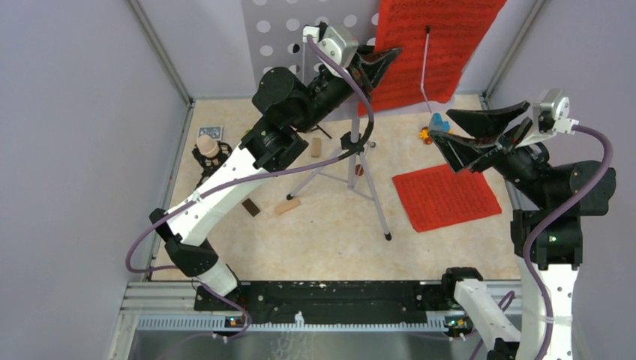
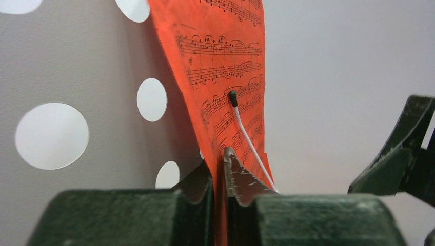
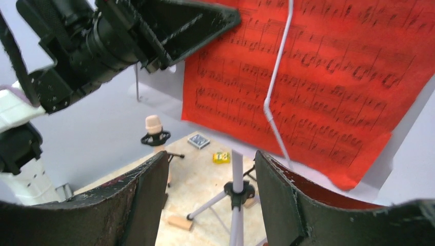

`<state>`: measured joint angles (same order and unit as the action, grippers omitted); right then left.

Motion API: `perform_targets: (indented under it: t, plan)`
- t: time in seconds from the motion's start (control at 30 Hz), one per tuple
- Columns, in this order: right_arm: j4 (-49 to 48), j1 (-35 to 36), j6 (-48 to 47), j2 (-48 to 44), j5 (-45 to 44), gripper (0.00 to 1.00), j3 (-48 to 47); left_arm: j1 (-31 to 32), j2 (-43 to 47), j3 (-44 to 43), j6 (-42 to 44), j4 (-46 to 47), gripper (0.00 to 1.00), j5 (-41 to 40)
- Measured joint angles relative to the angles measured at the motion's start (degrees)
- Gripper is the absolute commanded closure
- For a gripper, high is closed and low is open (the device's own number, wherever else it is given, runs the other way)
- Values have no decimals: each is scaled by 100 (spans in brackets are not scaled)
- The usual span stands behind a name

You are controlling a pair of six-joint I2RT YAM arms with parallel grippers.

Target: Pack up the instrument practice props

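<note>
The white perforated music desk (image 1: pixel 289 34) stands at the back on silver tripod legs (image 1: pixel 360 171). A red sheet-music page (image 1: pixel 435 41) hangs on it under a white wire clip (image 1: pixel 426 67). My left gripper (image 1: pixel 381 66) is raised and shut on this page's lower left edge; the left wrist view shows the fingers (image 2: pixel 241 177) pinching the page (image 2: pixel 220 77). My right gripper (image 1: pixel 480 136) is open and empty, held in the air right of the stand; its wrist view (image 3: pixel 210 174) frames the stand pole (image 3: pixel 236 179). A second red page (image 1: pixel 446 196) lies flat on the table. A beige microphone (image 1: pixel 208 148) sits on a small black tripod at the left.
Tan wooden blocks (image 1: pixel 287 205) (image 1: pixel 316 146) lie near the tripod legs, with a dark block (image 1: pixel 251 208) beside them. A blue toy car sits at the back right, and a yellow one (image 3: pixel 221 157) behind the stand. Grey walls close in left, back and right.
</note>
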<state>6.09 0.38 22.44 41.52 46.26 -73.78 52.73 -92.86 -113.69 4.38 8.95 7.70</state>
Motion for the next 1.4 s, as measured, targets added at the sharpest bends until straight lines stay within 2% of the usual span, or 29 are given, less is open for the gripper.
perform_targets:
  t: [0.07, 0.3, 0.57, 0.9, 1.17, 1.4]
  plan:
    - [-46, 0, 20, 118, -87, 37, -133, -11, 0, 0, 0, 4, 100, -2]
    - [59, 0, 214, 903, -719, 44, -1193, -15, 0, 0, -4, 4, 100, -28]
    - [216, 0, 737, 1733, -748, 45, -1816, -15, 0, 0, -4, 4, 100, -111]
    - [278, 0, 1362, 2402, -280, 45, -2002, -15, 0, 0, -2, 4, 100, -131]
    - [-560, 26, 1958, 2402, 227, 47, -1965, -15, 0, 0, 2, 2, 100, -136]
    - [-824, 103, 2146, 2439, 365, 50, -1965, -15, 0, 0, 0, 2, 100, -136]
